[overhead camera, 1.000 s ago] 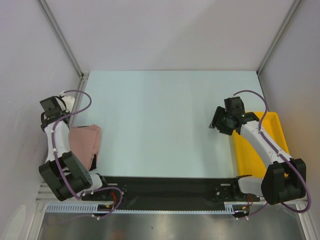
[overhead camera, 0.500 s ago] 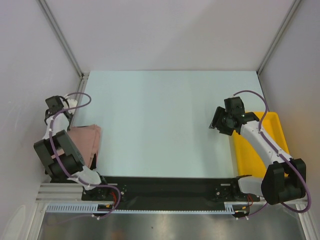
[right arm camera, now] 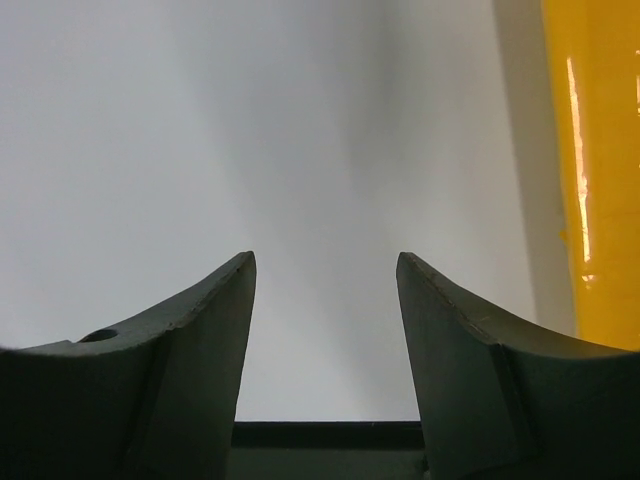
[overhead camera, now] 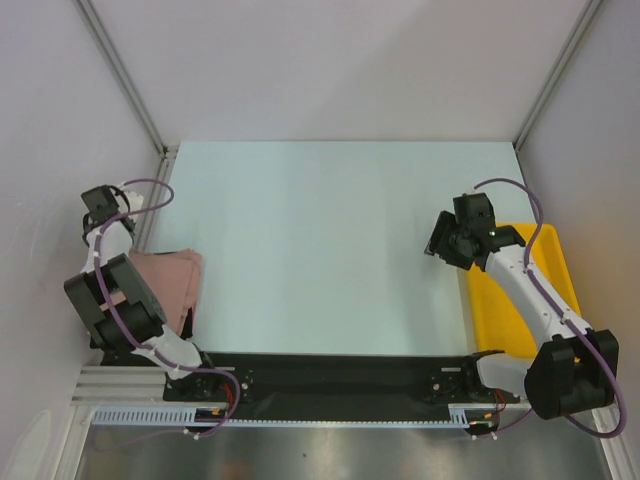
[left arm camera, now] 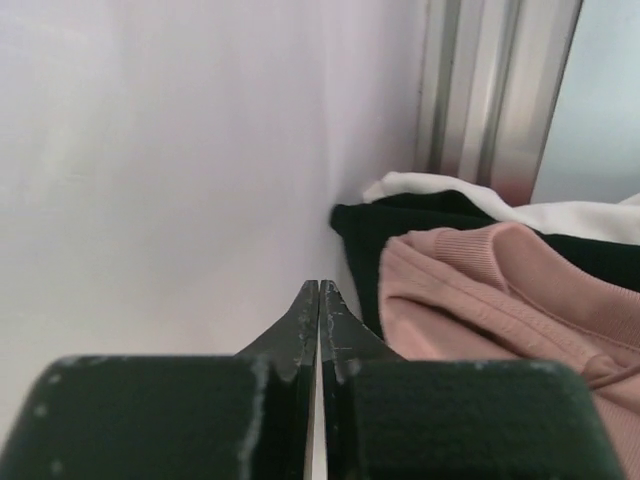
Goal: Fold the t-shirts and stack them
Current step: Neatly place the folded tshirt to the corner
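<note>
Left arm (overhead camera: 112, 300) partly hid the pink t-shirt (overhead camera: 175, 275), frame left; left end effector (left arm camera: 319, 300) pressed together, right end effector (right arm camera: 325, 290) spread near yellow tray (right arm camera: 600, 150).

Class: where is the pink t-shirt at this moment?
In the top view the pink t-shirt lies folded at the table's left edge beside the left arm; the left wrist view shows black cloth under it.

Bright even light, glare on tray (right arm camera: 595, 170)
</note>
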You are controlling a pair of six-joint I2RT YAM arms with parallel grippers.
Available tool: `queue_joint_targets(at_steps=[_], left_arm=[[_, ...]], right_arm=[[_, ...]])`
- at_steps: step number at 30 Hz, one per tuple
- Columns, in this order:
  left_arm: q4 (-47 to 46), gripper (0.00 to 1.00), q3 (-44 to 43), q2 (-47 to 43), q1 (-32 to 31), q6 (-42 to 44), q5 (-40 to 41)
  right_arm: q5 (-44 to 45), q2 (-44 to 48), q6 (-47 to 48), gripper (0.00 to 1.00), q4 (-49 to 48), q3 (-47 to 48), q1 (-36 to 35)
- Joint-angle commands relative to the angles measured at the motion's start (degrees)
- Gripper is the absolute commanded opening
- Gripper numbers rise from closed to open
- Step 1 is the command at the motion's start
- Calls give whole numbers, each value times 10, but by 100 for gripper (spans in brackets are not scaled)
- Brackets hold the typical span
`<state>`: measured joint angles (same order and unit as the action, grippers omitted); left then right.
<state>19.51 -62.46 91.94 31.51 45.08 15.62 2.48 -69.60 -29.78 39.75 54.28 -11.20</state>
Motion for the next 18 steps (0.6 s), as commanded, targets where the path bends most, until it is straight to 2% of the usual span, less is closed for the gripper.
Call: queue_joint_targets(at_steps=[1, 3, 4, 5, 6, 10, 12, 13, 14, 18], left_arm=[[28, 5, -64, -21, -10, 4, -7], [65, 20, -90, -43, -51, 5, -28], [94, 40, -93, -65, -91, 5, -36], [102, 48, -93, -77, -113, -4, -44], [113, 61, -93, -89, -135, -10, -52], [177, 83, -104, -144, -272, -72, -95], [211, 95, -107, -159, -311, -107, -122], [221, 99, -105, -177, -348, -118, -134], [228, 100, -102, -189, -360, -136, -151], [242, 100, -65, -265, -377, -183, -263]], right_arm=[[26, 30, 19, 64, 12, 34, 7], [37, 35, 29, 65, 14, 36, 9], [40, 41, 31, 66, 16, 41, 12], [43, 44, 34, 67, 16, 43, 14], [44, 46, 39, 68, 18, 45, 15], [38, 54, 53, 79, 28, 55, 21], [37, 62, 58, 83, 35, 62, 23], [38, 67, 65, 84, 37, 64, 23], [39, 75, 67, 87, 38, 64, 22], [41, 104, 75, 89, 40, 56, 24]])
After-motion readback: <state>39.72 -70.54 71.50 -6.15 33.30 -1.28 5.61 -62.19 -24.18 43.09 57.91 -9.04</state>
